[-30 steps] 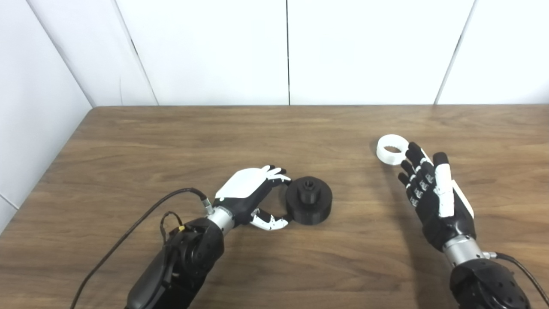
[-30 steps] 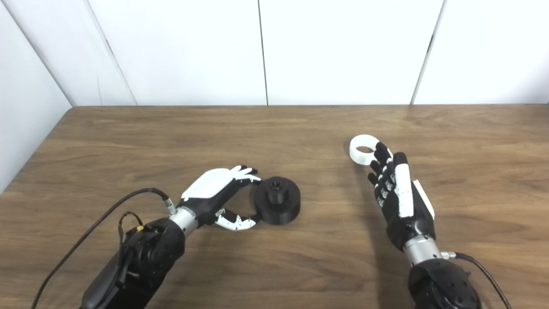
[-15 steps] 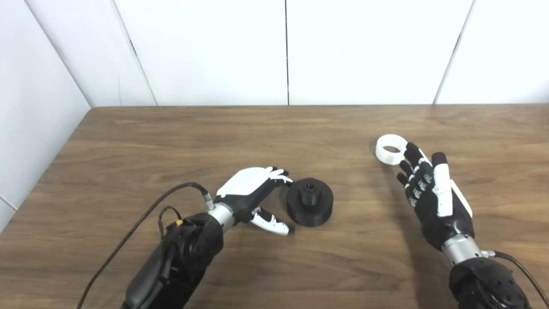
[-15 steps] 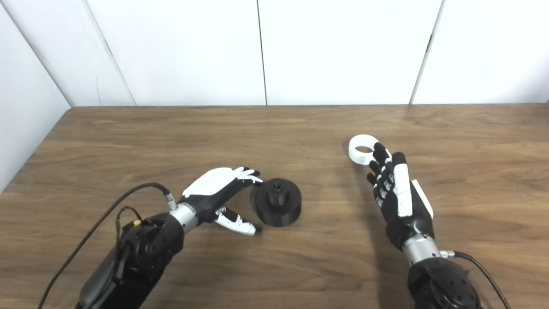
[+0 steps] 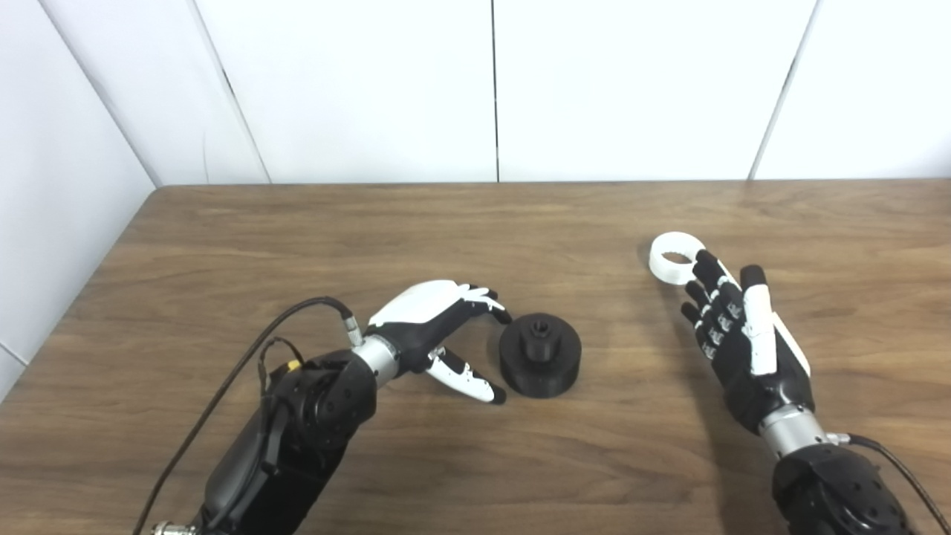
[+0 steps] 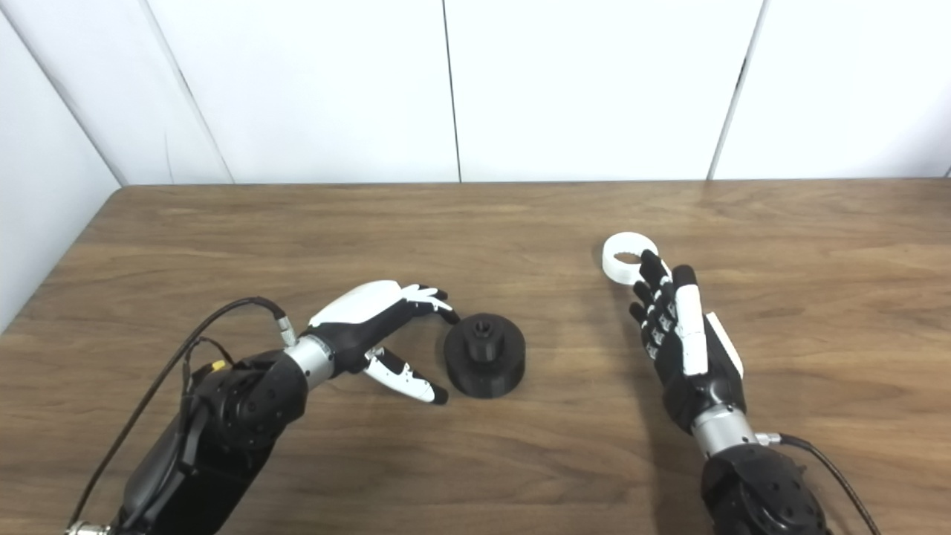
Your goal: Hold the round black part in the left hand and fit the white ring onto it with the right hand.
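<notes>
- Since a second ago, the left hand (image 5: 435,327) has let go of its near-grasp: its thumb, which had curled against the round black part (image 5: 539,355), now stretches toward its lower edge, and the hand has risen slightly.
- Sitting flat on the wooden table (image 5: 475,223) just right of lower centre, the round black part is a squat disc with a raised hub pointing up. It is not held by anything.
- Its nearest neighbour is the left hand, just to its left, spread with its fingers curved above the table and its thumb (image 5: 468,379) stretched toward the part's lower edge. Whether the thumb tip touches the part cannot be told.
- Further right, in the middle right of the frame, the white ring (image 5: 674,258) lies flat on the table.
- Just below the ring, the right hand (image 5: 743,338) is spread and empty, palm turned upward, fingertips at the ring's near edge; it has edged a little toward the ring.
- Judged from this, the task is at its first step: neither piece is picked up yet.
- Next, the left hand would need to close around the black part's rim and lift it, hub kept exposed, while the right hand turns over to pinch the ring.
</notes>
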Motion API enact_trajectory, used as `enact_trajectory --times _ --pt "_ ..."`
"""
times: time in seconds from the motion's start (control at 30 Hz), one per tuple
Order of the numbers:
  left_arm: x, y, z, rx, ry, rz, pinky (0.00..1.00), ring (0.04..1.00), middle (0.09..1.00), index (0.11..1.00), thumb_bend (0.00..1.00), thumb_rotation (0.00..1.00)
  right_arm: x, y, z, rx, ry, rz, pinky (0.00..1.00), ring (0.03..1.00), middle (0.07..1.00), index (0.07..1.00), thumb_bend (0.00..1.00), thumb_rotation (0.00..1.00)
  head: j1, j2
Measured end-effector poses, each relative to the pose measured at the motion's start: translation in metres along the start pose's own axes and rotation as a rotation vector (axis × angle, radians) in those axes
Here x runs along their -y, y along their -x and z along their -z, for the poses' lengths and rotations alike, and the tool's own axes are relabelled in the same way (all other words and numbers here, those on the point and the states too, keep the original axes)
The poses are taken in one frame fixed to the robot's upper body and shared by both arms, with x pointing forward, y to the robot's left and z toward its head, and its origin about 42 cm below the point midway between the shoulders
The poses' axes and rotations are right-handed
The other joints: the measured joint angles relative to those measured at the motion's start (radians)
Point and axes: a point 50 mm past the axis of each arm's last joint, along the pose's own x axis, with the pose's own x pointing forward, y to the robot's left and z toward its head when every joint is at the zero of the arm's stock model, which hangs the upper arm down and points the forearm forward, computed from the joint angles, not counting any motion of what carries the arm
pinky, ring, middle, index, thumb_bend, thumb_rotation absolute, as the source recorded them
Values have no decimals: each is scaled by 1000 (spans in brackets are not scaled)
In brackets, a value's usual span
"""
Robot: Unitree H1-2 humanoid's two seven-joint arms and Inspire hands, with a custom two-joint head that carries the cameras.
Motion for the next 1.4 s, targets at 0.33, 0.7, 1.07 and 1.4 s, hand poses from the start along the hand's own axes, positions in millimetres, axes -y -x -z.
enact_trajectory --times 0.33,0.7,1.07,1.4 --pt "8 -7 1 6 -29 -4 951 1000 969 808 971 335 0 1 0 0 4 -1 1000 1000 1000 963 660 1000 -8 0" --pt "12 -17 2 6 -32 -22 960 1000 966 816 983 334 0 2 0 -1 19 2 1000 1000 1000 943 666 1000 -14 2" --pt "13 -18 2 13 -41 -25 960 1000 967 838 997 349 0 3 1 -4 24 2 1000 1000 1000 926 671 1000 -9 5" --pt "12 -19 0 22 -34 -24 967 1000 975 869 1000 341 0 3 1 -5 28 3 1000 1000 1000 925 664 1000 -15 8"
